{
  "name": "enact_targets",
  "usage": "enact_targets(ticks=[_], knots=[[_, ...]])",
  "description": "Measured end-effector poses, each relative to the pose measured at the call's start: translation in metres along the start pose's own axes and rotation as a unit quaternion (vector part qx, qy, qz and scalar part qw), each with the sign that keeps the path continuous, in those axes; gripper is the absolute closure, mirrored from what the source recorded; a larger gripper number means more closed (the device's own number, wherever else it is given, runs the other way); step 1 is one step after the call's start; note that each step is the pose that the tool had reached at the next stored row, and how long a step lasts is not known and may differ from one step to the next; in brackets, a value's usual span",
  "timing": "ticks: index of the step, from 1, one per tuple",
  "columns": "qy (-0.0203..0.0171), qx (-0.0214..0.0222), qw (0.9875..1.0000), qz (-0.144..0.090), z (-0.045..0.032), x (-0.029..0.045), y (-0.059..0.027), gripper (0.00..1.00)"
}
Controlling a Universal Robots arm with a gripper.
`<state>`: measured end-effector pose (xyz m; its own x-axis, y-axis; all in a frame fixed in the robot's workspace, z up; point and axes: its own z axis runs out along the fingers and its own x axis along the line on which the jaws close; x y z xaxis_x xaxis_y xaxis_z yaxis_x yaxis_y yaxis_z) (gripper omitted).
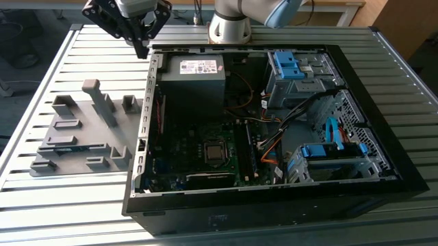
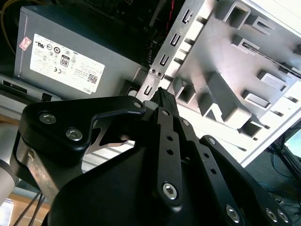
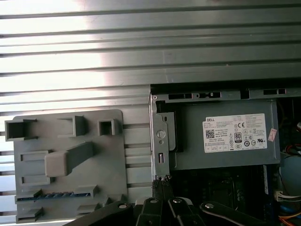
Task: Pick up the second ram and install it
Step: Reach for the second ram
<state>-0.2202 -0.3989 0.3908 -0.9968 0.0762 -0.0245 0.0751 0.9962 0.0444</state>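
Well, hardly begun, I'd say. The second ram [image 3: 54,194] sits on edge in a slot of the grey holder block [image 1: 92,130], a thin blue-green strip against matte moulded plastic. The block lies on the ribbed metal table [image 1: 55,205], toward the edge at the exterior view's left. The gripper [image 1: 141,50] hangs over the far corner of the open black case [image 1: 274,205], just by the boxy grey power supply [image 1: 195,77], its slim black fingers pressed together on nothing. Lifting and seating both look undone.
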Motion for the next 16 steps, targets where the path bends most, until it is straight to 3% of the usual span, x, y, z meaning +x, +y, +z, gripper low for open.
enact_targets(ticks=[16], knots=[[0.0,0.0,1.0,0.0,0.0001,0.0044,-0.0003,0.89]])
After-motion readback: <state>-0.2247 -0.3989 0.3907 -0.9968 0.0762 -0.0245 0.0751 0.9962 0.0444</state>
